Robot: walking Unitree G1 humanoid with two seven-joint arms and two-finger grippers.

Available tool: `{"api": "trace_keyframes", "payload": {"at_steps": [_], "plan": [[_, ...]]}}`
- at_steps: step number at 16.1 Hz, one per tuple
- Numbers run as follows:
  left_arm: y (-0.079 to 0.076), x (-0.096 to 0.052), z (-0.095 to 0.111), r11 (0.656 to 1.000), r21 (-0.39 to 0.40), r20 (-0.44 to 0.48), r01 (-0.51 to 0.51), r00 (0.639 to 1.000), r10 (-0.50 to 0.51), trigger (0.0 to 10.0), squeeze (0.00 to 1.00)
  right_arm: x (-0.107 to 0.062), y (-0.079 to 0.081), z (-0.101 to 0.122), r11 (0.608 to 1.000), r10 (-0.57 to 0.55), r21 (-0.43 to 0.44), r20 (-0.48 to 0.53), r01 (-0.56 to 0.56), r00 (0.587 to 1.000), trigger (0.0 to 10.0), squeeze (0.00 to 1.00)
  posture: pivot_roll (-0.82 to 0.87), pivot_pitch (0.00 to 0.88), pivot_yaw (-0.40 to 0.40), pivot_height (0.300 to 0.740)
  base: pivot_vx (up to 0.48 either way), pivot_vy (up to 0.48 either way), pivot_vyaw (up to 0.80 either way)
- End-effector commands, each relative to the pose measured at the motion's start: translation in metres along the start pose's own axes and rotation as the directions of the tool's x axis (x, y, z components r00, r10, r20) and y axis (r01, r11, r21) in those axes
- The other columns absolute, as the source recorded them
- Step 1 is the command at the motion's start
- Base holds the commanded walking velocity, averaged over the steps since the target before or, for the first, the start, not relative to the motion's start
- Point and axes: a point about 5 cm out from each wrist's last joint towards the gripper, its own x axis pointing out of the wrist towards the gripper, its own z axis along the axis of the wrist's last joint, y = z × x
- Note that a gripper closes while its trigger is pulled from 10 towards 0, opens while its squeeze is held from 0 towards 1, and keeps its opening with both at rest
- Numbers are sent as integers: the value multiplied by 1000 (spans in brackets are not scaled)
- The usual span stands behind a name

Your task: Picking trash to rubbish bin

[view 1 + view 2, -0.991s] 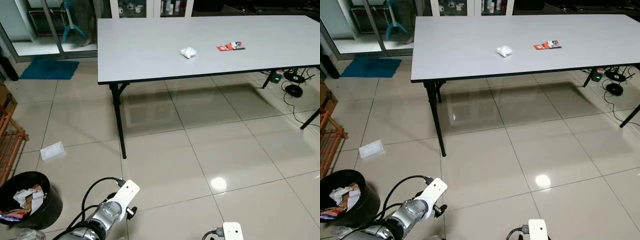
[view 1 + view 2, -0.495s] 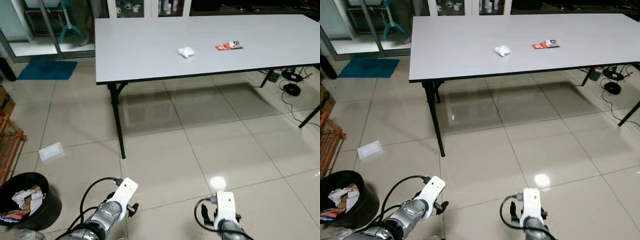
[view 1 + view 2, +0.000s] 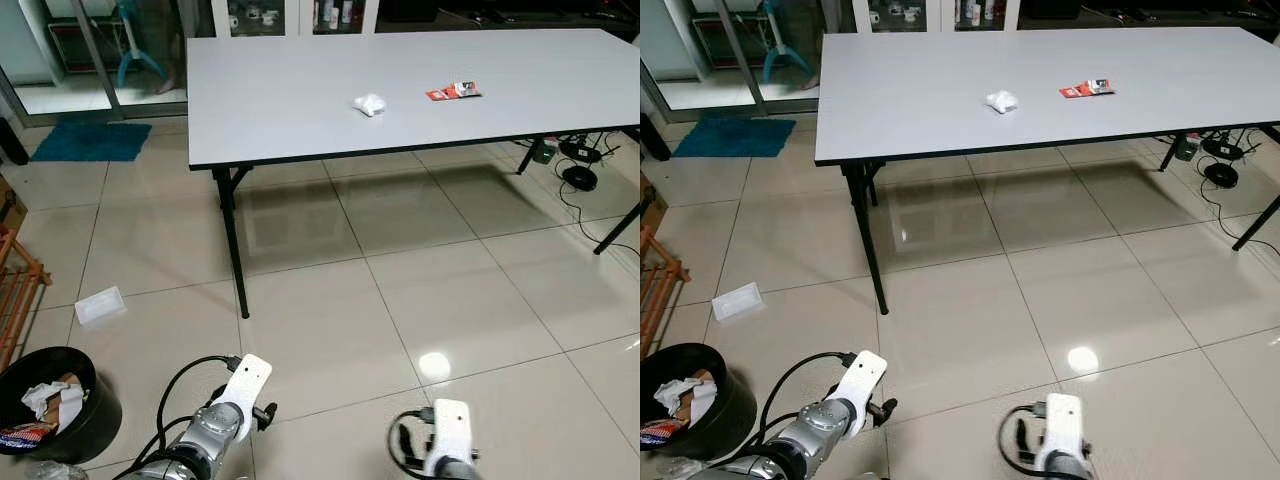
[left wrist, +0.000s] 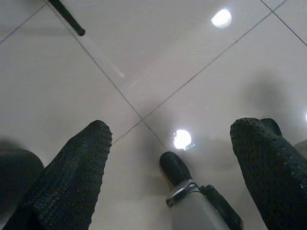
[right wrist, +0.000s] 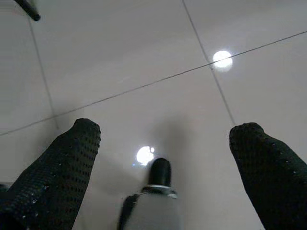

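Both sets of jaws stand wide apart and hold nothing: the left gripper (image 4: 172,139) and the right gripper (image 5: 163,139) each look past two dotted black fingers onto bare, glossy tile, with lamp glints between the pads. From the head, only the wrists show, the left arm (image 3: 215,430) with its looped black cable and the right arm (image 3: 445,455), both cut off by the lower edge of the picture.

Cream floor tiles (image 3: 330,330) with dark grout lines run across the whole room and mirror a ceiling light. Low on the robot's left sits one round black rubbish bin (image 3: 55,405), partly cut off, already holding crumpled paper and wrappers; how full it is cannot be judged. Beside it, an orange wooden rack (image 3: 15,300) is cropped by the left edge. A little farther on, one flat white packet (image 3: 100,305) lies on the floor.

Beyond stands one long grey folding table (image 3: 300,110) on black legs, its right end out of frame. Two pieces of trash lie on it, well apart: a crumpled white tissue (image 3: 369,104) and a red wrapper (image 3: 453,91), whose print is too small to read. Black cables and plugs (image 3: 580,165) tangle under the table's far right. At the back left lie a blue mat (image 3: 85,140) and a glass sliding door (image 3: 110,50).
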Motion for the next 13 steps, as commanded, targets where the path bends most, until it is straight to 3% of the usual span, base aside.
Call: {"api": "trace_keyframes", "payload": {"at_steps": [1, 3, 5, 13], "plan": [[-6, 3, 18, 999, -40, 27, -6, 1000, 7, 10000, 0, 1, 0, 3, 1000, -2, 23, 3, 2, 1000, 10000, 0, 93, 51, -36, 740, 0, 0, 0], [-12, 5, 34, 993, -114, 45, -18, 999, 23, 10000, 0, 2, 3, 3, 999, 8, 41, 0, -8, 1000, 10000, 0, 96, 53, -38, 740, 0, 0, 0], [-10, 6, 37, 987, -153, 36, -51, 998, 57, 10000, 0, 2, 2, 5, 999, 12, 52, 7, -12, 1000, 10000, 0, 95, 49, -38, 740, 0, 0, 0], [-15, 6, 38, 994, -100, 30, -36, 999, 40, 10000, 0, 4, -4, 12, 998, 5, 60, 12, -6, 1000, 10000, 0, 102, 35, -36, 740, 0, 0, 0]]}}
